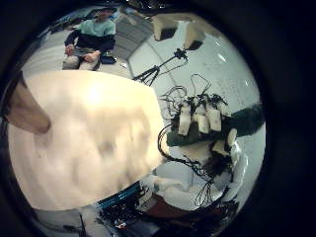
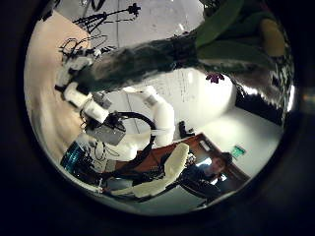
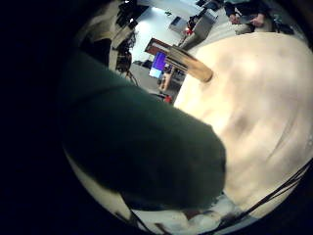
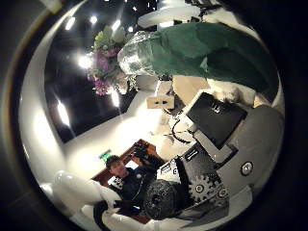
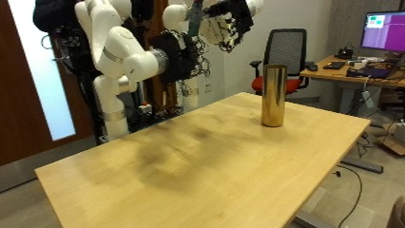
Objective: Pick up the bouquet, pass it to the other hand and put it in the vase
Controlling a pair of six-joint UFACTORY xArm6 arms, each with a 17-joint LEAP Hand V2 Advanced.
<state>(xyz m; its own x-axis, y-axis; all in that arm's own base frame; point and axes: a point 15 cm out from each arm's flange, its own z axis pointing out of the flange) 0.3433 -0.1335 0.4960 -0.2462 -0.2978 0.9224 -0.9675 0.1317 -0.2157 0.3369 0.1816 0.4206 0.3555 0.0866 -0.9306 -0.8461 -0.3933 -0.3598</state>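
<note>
A tall gold vase (image 5: 272, 95) stands upright on the wooden table (image 5: 190, 161) near its far edge. Both hands are high above the table's far side, one hand (image 5: 234, 24) close beside the other (image 5: 180, 19). The bouquet's stem (image 3: 137, 147) fills the right little finger side palm view. Its flowers (image 4: 106, 63) show in the right thumb side palm view. The right hand (image 1: 202, 118) is curled round the stem (image 1: 212, 135). The left thumb side palm view shows the stem (image 2: 148, 59), the leaves (image 2: 236, 29) and the right hand (image 2: 89, 103). The left hand's fingers (image 1: 188, 32) look relaxed beside the bouquet.
An office chair (image 5: 289, 52) and a desk with a monitor (image 5: 384, 33) stand behind the table. A door (image 5: 26, 85) is beyond the arms.
</note>
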